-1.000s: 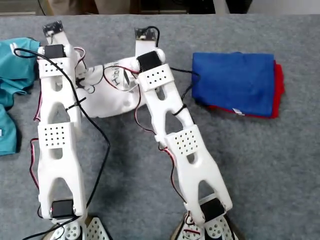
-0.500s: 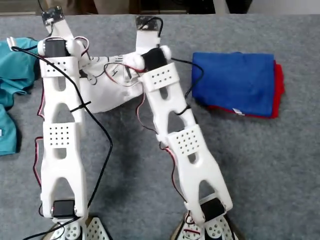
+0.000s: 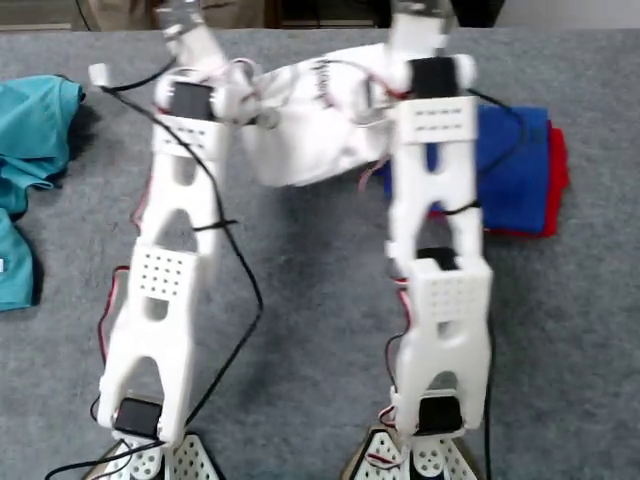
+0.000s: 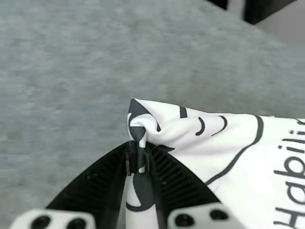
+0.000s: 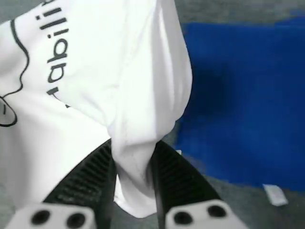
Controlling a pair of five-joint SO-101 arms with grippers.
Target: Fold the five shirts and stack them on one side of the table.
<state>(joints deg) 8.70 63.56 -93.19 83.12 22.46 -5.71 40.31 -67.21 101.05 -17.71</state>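
High view takes in the whole grey table [image 3: 300, 330], and from where I stand the job looks about half done. On the right side a folded blue shirt [image 3: 515, 165] lies squarely on top of a red shirt [image 3: 557, 170], whose edge peeks out along the far side and bottom; that is the stack started, two deep. At the left edge, teal fabric [image 3: 35, 130] lies crumpled and unfolded, with another teal patch [image 3: 12, 265] nearer the arm bases. I cannot tell whether these are one garment or two, but either way they are untouched work.

Both arms are stretched far out towards the back of the table. The left arm [image 3: 170, 260] leans in to the right, and the right arm [image 3: 440, 230] runs almost straight, its upper link crossing the near edge of the blue shirt.

Between them hangs the white shirt [image 3: 310, 130], printed with black lettering, bunched up, apparently off the cloth and just beside the stack. I judge it is being brought over to go on top, though how neat its fold is I cannot say.

The left gripper [image 4: 138, 155] pinches one tight, twisted corner of the white fabric, its jaws nearly together. The right gripper [image 5: 133, 157] clamps a thicker gathered fold, its jaws nearly closed on the cloth, with blue showing beyond.
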